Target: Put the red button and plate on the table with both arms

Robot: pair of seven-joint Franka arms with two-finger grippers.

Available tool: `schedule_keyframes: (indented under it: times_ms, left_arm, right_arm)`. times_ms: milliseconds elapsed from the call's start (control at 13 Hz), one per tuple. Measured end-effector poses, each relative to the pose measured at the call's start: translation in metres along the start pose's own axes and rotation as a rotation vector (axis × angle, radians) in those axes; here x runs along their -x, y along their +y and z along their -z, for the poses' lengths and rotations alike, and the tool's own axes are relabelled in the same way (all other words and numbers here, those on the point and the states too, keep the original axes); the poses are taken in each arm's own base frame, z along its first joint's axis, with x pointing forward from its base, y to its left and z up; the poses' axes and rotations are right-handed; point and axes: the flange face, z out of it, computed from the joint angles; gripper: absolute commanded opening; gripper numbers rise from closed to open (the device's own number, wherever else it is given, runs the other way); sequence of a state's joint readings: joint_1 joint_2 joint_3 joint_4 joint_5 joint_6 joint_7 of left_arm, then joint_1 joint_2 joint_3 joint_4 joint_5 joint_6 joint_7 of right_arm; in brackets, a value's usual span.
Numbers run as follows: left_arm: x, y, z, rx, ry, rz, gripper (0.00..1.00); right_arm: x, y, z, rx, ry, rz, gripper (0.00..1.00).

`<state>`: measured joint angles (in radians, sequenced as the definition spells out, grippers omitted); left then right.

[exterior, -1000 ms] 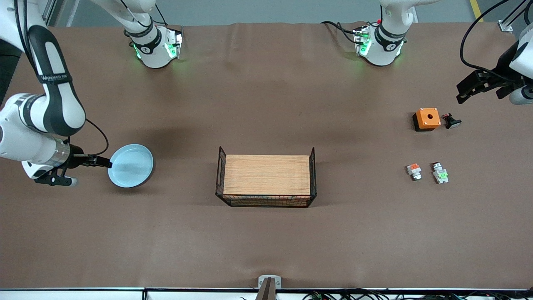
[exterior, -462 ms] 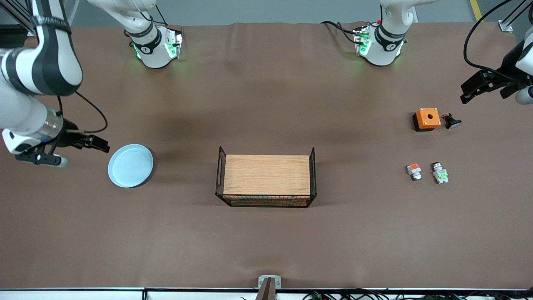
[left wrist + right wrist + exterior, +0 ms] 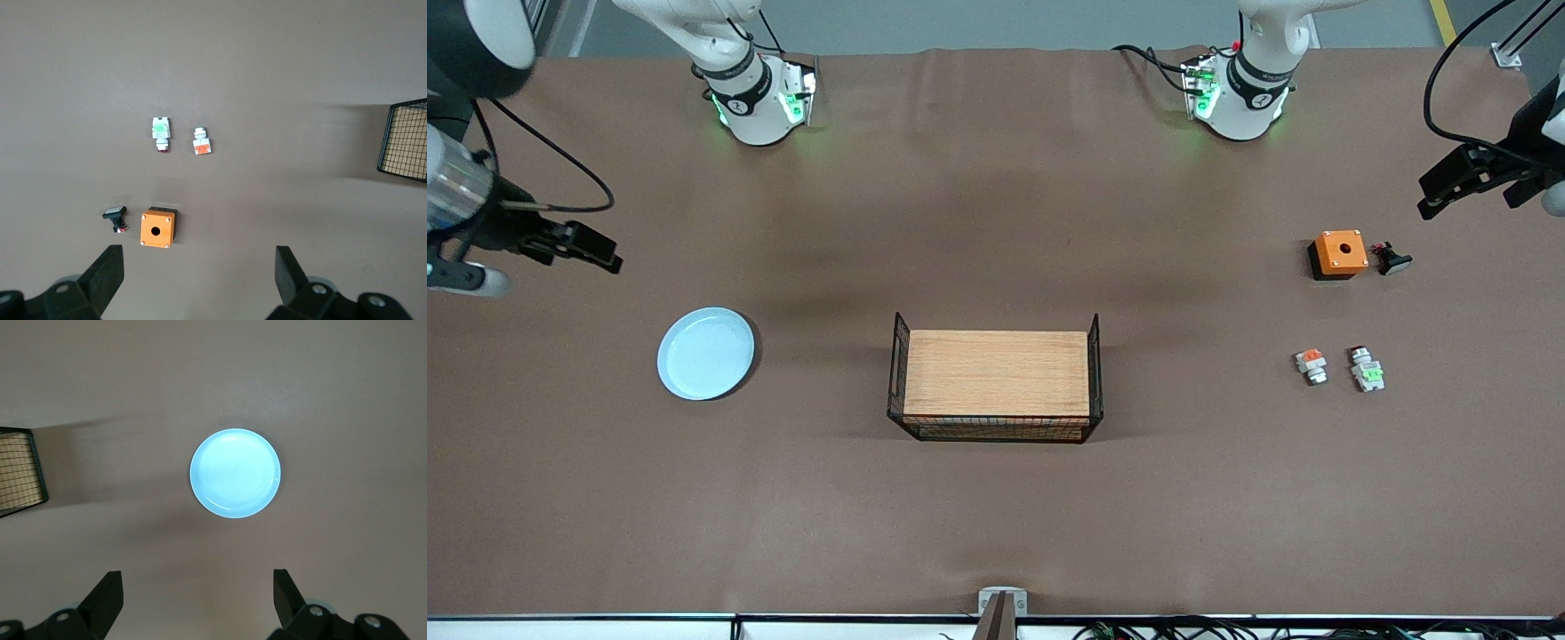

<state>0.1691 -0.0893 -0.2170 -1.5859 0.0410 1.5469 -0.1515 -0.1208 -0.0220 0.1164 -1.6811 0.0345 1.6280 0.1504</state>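
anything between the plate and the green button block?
Yes: in the front view the wooden board in its wire frame sits between the plate and the green-topped button, with the orange-topped block right beside the button.

**Even overhead light, soft shadows, sharp views**

We see the brown table [image 3: 996, 516] lit evenly and brightly from above. Broad, faint shadows darken it beside the wire-framed wooden board [image 3: 996, 373]. We note green glow pooling around both arm bases. In the right wrist view the pale blue plate [image 3: 235, 473] glares almost white at its centre. Everything looks sharp.
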Motion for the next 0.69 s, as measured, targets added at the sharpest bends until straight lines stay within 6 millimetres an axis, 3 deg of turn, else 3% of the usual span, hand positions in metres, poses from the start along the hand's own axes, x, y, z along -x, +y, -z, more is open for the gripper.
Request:
schedule_keyframes:
  times_ms: [231,692]
  left_arm:
    - [-0.003,-0.018,0.003,-0.001,0.007,0.032,1.00]
    - [-0.002,-0.016,0.006,-0.001,0.008,0.027,1.00]
  right_arm:
    - [0.003,0.004,0.029,-0.003,0.018,-0.006,0.99]
    - [0.000,0.021,0.043,-0.004,0.040,0.019,1.00]
